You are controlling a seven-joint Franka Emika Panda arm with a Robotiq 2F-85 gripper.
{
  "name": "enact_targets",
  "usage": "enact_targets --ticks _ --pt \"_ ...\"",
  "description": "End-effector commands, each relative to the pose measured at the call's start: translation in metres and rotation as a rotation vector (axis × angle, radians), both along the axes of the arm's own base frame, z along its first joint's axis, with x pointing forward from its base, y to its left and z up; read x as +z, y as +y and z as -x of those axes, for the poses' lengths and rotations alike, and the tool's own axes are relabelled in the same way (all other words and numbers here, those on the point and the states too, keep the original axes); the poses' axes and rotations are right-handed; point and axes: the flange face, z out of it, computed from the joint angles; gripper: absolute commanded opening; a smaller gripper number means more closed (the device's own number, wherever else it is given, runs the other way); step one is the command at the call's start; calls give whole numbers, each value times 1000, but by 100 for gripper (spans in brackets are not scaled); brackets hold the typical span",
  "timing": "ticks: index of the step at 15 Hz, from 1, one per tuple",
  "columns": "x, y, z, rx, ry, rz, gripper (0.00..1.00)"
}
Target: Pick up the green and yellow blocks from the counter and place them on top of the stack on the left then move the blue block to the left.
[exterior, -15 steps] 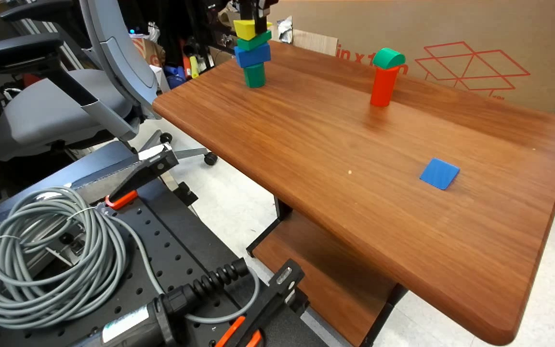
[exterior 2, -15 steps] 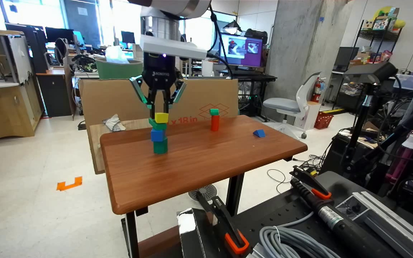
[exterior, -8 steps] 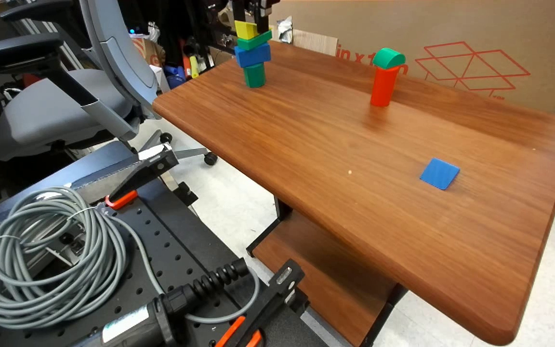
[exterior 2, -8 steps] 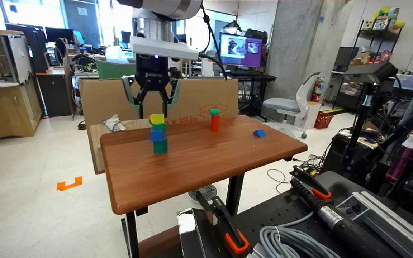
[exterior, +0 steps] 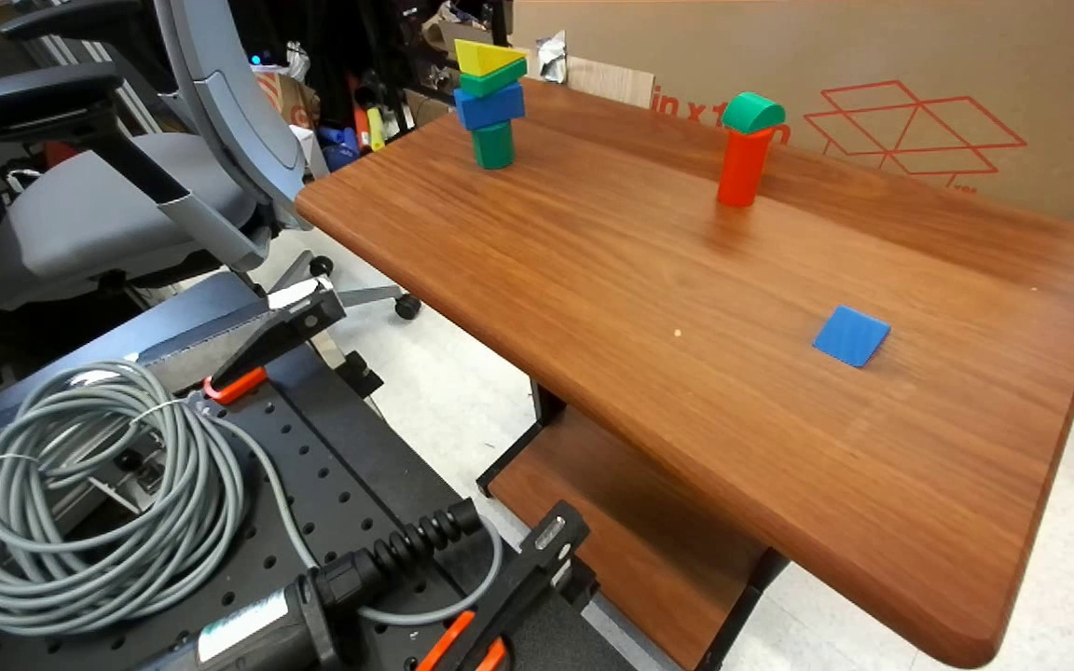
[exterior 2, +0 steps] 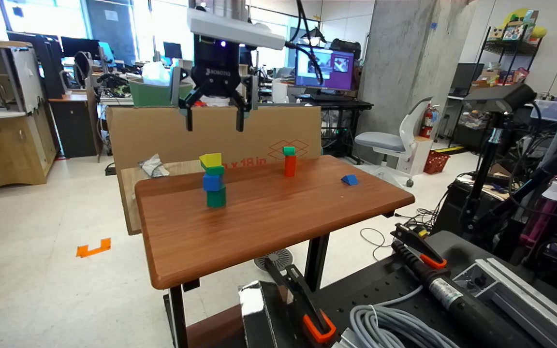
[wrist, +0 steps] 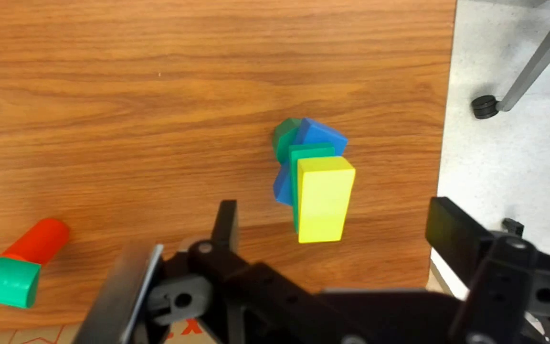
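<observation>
We are holding the hand (exterior 2: 214,126) spread wide, gripping nothing, higher than the stack (exterior: 489,106). At its top the yellow block (wrist: 325,203) is sitting on a green block (wrist: 311,151); the blue block (exterior: 852,335) is lying well apart on the table (exterior: 593,270).

Bright windows (exterior 2: 58,19) at the back — concrete pillar (exterior 2: 399,63), glowing monitor (exterior 2: 326,68), grey-seated chair (exterior 2: 380,141), pale floor (exterior 2: 65,299)

On the counter (exterior 2: 269,215) in an exterior view: four-block stack (exterior 2: 213,181) below the pincer (exterior 2: 214,128), two-block stack (exterior 2: 289,163) right of the pincer, lone block (exterior 2: 350,180) farther right.
</observation>
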Motion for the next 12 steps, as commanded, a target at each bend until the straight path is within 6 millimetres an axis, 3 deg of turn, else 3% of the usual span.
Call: enact_targets --ticks 1,4,7,12 --pt "35 -42 35 -66 -33 -30 100" --pt "47 -89 42 -150 -32 -44 100" --pt "46 -143 41 -234 -18 -60 100" --pt "18 -236 29 -382 23 -91 100"
